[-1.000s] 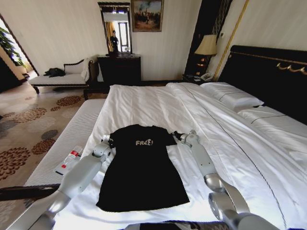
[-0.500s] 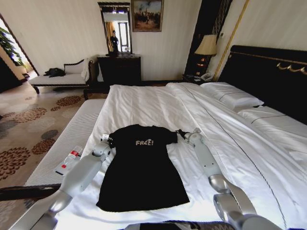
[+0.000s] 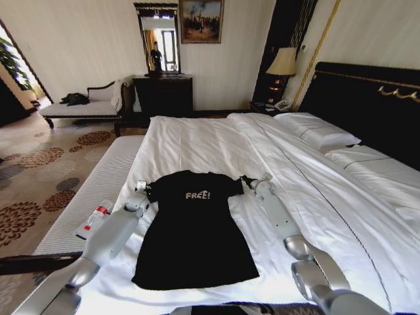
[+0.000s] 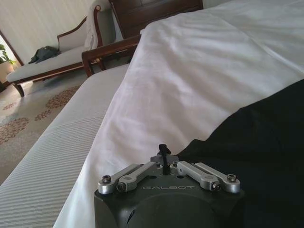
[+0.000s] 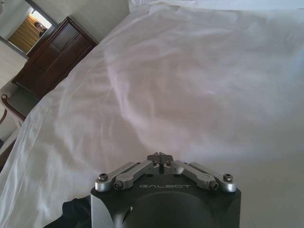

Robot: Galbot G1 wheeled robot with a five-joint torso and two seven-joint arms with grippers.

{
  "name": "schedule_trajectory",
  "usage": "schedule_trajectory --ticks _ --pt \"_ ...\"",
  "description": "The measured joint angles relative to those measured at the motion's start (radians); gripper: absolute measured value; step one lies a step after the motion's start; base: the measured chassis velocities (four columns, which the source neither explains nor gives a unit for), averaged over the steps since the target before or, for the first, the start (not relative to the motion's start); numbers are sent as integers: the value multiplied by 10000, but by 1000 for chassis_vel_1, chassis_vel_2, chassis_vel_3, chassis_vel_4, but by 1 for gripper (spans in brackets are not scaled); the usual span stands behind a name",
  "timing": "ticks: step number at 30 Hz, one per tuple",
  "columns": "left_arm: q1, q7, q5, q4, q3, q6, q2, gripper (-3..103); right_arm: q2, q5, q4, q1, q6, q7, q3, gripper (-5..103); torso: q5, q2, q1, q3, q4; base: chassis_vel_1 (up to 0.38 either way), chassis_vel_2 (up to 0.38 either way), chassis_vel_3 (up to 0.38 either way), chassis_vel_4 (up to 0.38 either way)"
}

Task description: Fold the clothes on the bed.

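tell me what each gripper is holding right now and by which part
Both sets of fingers look shut. The left gripper sits at the black T-shirt's left sleeve, the right gripper at its right sleeve. Whether fabric is actually pinched cannot be told.

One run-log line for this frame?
T-shirt flat on bed | left claw shut at left sleeve | right claw shut at right sleeve | unfolded

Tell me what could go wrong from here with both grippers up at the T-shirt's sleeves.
1. The left gripper and right gripper, both shut, sit at the black T-shirt sleeves; a pinch might also catch the white sheet beneath.
2. The shirt lies near the bed's edge, so a sideways pull could drag it off.
3. Uneven lifting could skew the fold.
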State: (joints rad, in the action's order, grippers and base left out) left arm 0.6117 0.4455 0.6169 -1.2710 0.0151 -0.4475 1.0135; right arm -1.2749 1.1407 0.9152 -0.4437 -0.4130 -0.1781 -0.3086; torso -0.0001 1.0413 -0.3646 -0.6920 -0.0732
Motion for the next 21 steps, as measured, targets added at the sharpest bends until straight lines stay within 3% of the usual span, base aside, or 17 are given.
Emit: schedule_trajectory --ticks 8,19,21 --pt "-287 49 5 372 225 424 31 2 -44 -237 -145 106 76 44 143 0 0 0 0 1 -1 0 0 0 0" --pt "-159 36 -50 427 294 505 37 2 -60 -572 -220 68 111 23 402 -3 0 0 0 1 3 0 0 0 0" --pt "-145 60 -51 412 295 463 52 2 -19 -587 -101 -41 109 32 452 1 1 -1 0 0 2 0 0 0 0"
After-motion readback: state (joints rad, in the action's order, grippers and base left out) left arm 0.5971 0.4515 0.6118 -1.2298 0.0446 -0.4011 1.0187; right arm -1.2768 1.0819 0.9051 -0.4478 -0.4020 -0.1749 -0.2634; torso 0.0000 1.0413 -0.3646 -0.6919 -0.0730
